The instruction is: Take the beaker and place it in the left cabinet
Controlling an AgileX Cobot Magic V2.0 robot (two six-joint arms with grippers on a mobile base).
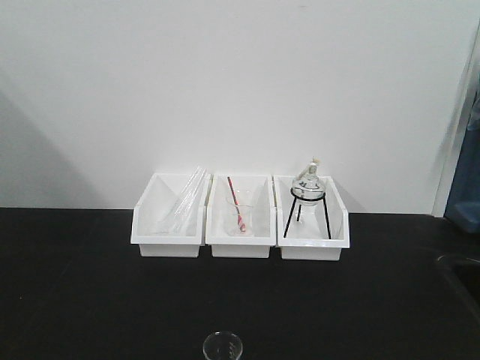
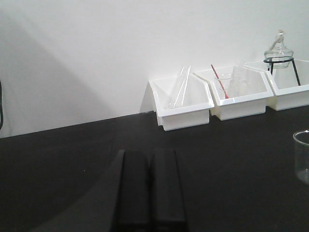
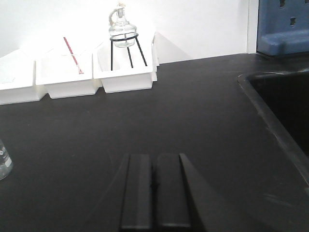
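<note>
1. The beaker (image 1: 223,346) stands upright on the black benchtop (image 1: 90,300), well in front of the middle bin (image 1: 240,247) and roughly in line with it. The bottom edge of the front view cuts it off.
2. In the left wrist view the beaker (image 2: 301,155) is at the far right edge. It is off to the right of the left gripper (image 2: 150,153) and well apart from it.
3. The left gripper's two dark fingers lie pressed together, with nothing between them.
4. In the right wrist view only a sliver of the beaker (image 3: 2,164) shows at the left edge. It is well to the left of the right gripper (image 3: 154,157) and about level with its fingertips.
5. The right gripper's fingers are likewise closed flat against each other and hold nothing.
6. The middle bin holds a clear beaker with a red stick (image 1: 240,214).
7. Just left of the middle bin, the left bin (image 1: 169,247) holds leaning glass rods (image 1: 184,199).
8. Just right of the middle bin, the right bin (image 1: 313,251) holds a round flask on a black tripod (image 1: 308,182).
9. Farther right of the middle bin, a sunken sink (image 3: 285,101) is set into the benchtop.
</note>
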